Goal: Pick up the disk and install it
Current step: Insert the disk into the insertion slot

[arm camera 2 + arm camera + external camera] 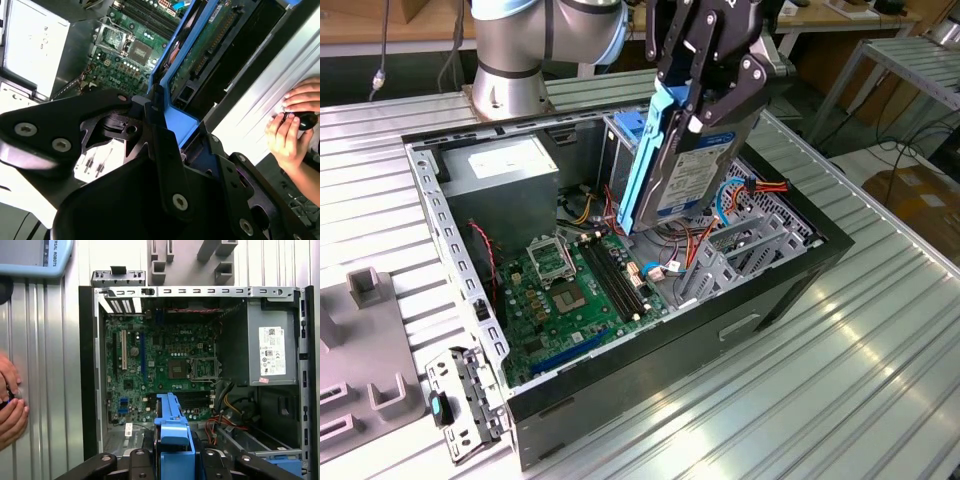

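Now: disk point(695, 165) held over case point(650, 370)

We see the case open on its side, interior up. The disk hangs edge-down at the exterior view's upper middle, presumably to drop into the drive cage point(740, 255). The gripper point(705, 95) is clenched on its upper end.

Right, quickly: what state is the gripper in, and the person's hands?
Gripper: closed on the disk, above the open case.
Person's hands: on a small dark object beside the case.
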You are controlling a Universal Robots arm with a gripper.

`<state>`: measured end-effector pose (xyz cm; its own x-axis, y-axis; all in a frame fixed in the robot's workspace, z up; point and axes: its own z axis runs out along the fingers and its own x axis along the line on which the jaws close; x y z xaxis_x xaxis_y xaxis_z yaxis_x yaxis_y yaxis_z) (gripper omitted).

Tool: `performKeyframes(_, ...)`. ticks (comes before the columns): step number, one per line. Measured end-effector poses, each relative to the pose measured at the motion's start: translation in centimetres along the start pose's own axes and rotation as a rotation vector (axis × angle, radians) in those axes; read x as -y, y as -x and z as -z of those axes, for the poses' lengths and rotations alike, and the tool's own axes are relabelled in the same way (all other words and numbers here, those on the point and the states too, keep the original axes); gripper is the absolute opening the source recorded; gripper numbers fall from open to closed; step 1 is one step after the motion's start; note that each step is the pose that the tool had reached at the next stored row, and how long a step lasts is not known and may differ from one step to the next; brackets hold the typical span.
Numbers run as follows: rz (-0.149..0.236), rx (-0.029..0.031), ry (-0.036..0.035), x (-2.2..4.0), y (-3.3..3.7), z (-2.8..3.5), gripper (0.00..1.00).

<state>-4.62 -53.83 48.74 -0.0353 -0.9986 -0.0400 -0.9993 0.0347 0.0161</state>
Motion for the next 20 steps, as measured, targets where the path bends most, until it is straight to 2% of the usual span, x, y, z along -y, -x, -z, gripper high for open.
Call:
performKeyframes(7, 0.000, -0.0026, 0.0000, 1.61, -0.13, -0.12, 0.37)
performKeyframes(11, 0.000, -0.0040, -0.0001, 2.29, -0.20, -0.20, 0.37)
performKeyframes(20, 0.000, -0.0074, -0.0003, 2.56, -0.81, -0.30, 0.37)
